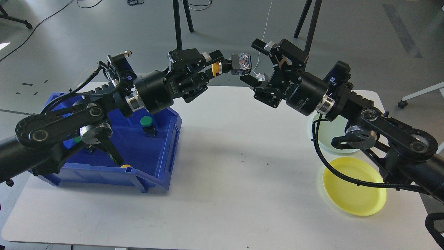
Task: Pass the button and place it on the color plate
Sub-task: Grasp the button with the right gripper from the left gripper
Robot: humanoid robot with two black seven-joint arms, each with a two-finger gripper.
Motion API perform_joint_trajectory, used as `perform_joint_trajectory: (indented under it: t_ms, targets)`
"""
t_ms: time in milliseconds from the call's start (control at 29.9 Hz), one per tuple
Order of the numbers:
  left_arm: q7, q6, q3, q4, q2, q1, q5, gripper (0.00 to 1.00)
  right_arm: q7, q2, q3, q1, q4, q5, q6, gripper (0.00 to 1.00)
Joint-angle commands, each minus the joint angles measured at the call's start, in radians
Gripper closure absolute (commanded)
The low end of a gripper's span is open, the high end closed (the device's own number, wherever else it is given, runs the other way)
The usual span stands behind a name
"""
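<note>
My left gripper point(216, 64) is shut on a yellow button point(231, 66), holding it by its yellow cap high above the table's far edge, with the dark switch body pointing right. My right gripper point(255, 64) is open, its fingers point(259, 45) spread just right of the switch body, apart from it. A yellow plate point(355, 194) and a pale green plate point(326, 139), partly hidden by my right arm, lie at the right. A blue bin point(163, 152) at the left holds a green button point(147, 125) and others partly hidden by my left arm.
The white table point(236, 173) spans the view. Tripod legs point(180, 21) and cables stand on the floor behind it. A chair wheel point(402, 103) shows at the far right.
</note>
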Motion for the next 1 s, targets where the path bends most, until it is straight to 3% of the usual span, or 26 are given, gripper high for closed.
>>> perform_joint_trajectory:
  t_ms: [0, 568, 735, 969]
  targets:
    - [0.0, -0.002, 0.0, 0.0, 0.0, 0.001, 0.0, 0.8, 0.0, 0.016, -0.003, 0.016, -0.002, 0.0, 0.0, 0.01]
    - [0.0, -0.004, -0.001, 0.011, 0.0, 0.001, -0.015, 0.8, -0.001, 0.027, -0.001, 0.016, -0.013, 0.001, 0.0, 0.05]
    - [0.0, -0.005, -0.001, 0.017, 0.0, 0.001, -0.023, 0.8, -0.001, 0.025, -0.003, 0.016, -0.011, 0.0, 0.0, 0.13]
    - [0.0, -0.007, 0.0, 0.017, 0.0, 0.001, -0.022, 0.8, -0.001, 0.025, -0.003, 0.016, -0.011, 0.0, 0.0, 0.31]
